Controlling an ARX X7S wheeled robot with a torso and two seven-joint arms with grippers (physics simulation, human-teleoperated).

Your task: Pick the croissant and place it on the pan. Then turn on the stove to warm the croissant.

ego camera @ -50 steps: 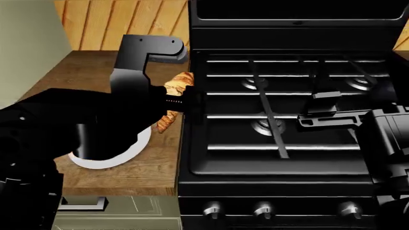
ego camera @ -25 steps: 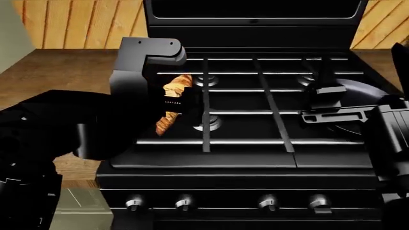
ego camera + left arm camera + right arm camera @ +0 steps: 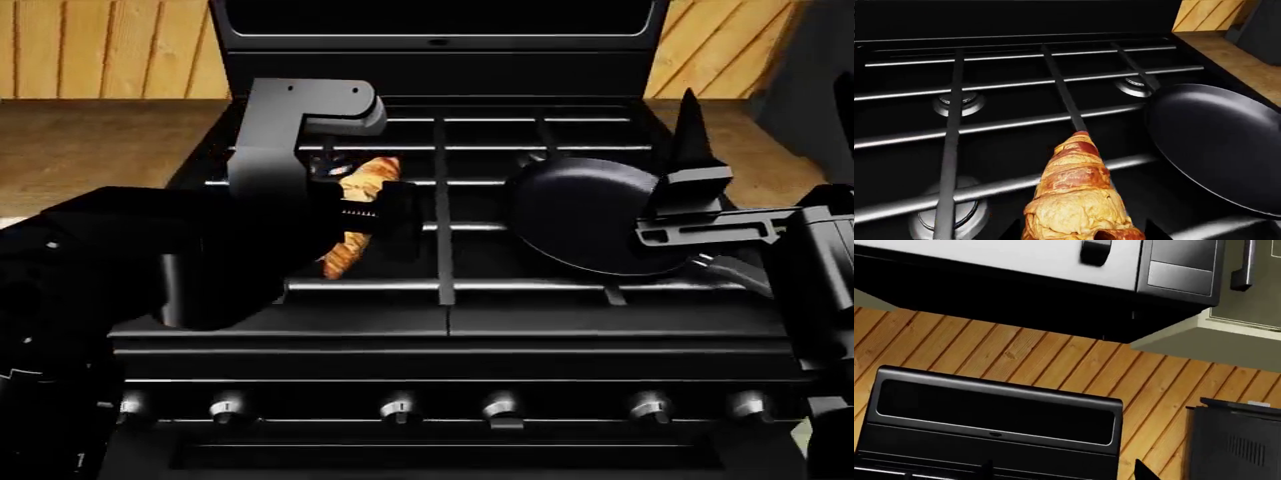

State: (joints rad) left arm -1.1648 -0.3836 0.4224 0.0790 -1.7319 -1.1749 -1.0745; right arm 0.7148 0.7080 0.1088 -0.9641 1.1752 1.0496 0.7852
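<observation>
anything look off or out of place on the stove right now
Nothing stands out. The pan sits level on the stove grates, and the croissant is intact in the left gripper, above the grates beside the pan.

Slanted wood-plank wall (image 3: 1021,360), wooden countertops (image 3: 94,140), pale cabinets (image 3: 1227,335) overhead.

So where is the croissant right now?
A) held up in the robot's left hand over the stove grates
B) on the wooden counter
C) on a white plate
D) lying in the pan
A: the croissant sits gripped in the left hand above the stove grates, beside the pan, which holds nothing.
</observation>
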